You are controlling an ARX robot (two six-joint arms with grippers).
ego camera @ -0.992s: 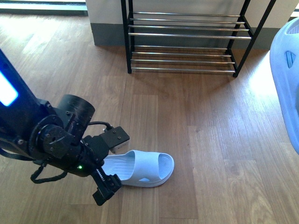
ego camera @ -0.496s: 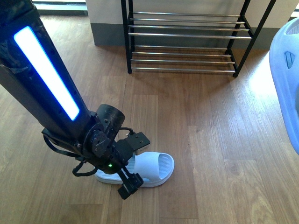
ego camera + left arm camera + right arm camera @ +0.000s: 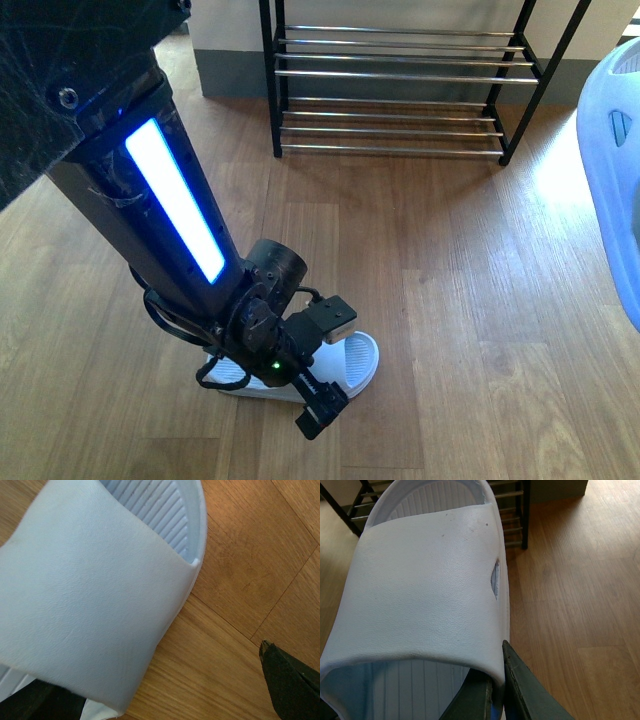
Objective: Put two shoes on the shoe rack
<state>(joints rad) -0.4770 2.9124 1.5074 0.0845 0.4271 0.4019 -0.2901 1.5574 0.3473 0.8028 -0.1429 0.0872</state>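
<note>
Left fingers (image 3: 289,679) wide, straddling slide (image 3: 358,357) edge, long axis parallel to rack (image 3: 400,90) front; right fingers (image 3: 521,690) clamp second slide (image 3: 425,580).

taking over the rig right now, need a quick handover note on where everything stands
Left pincer: open, straddling the strap of the pale blue sandal on the floor, not closed on it yet.
Right pincer: shut on the strap of the second sandal; this arm is out of the front view.
Shoe rack: straight ahead, neither sandal on it.
Done: one sandal gripped.
Left: grip the floor sandal, lift, set both on the rack.
</note>
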